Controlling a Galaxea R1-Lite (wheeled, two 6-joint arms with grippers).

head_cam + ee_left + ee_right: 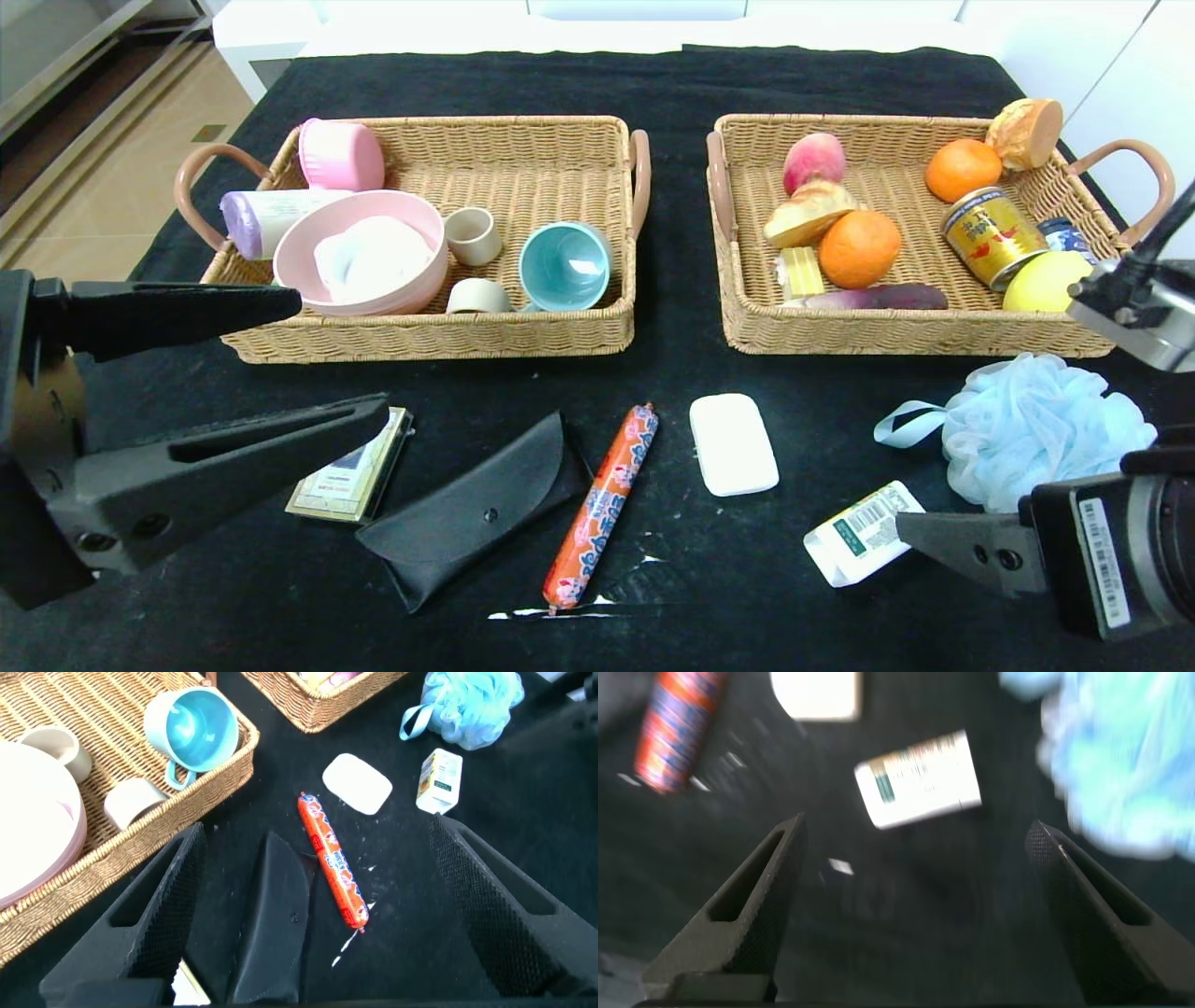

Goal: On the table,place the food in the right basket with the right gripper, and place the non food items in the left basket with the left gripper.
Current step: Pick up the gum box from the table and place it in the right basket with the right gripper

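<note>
table point(672, 84) w/ black cloth carries two wicker baskets at the far side and loose items at the near side. left basket point(523, 341) holds cups and a pink bowl; right basket point(896, 341) holds fruit, bread and cans.

right gripper point(915, 896) hovers low at the near right, jaws spread wide, nothing between them. white carton point(864, 532) lies flat on the cloth just in front of the fingers, between their tips in the right wrist view, not touched. blue bath pouf point(1041, 429) sits just beside the carton, on its right and a bit farther away.

left gripper point(318, 905) hangs at the near left, also spread wide and empty. black pouch point(471, 513) lies under it, between the fingers in the left wrist view. card box point(353, 471) is just left of the pouch, partly hidden by the lower finger. sausage stick point(602, 504) lies right beside the pouch, tilted. white soap bar point(733, 443) is near the sausage, to its right, apart from both grippers.
</note>
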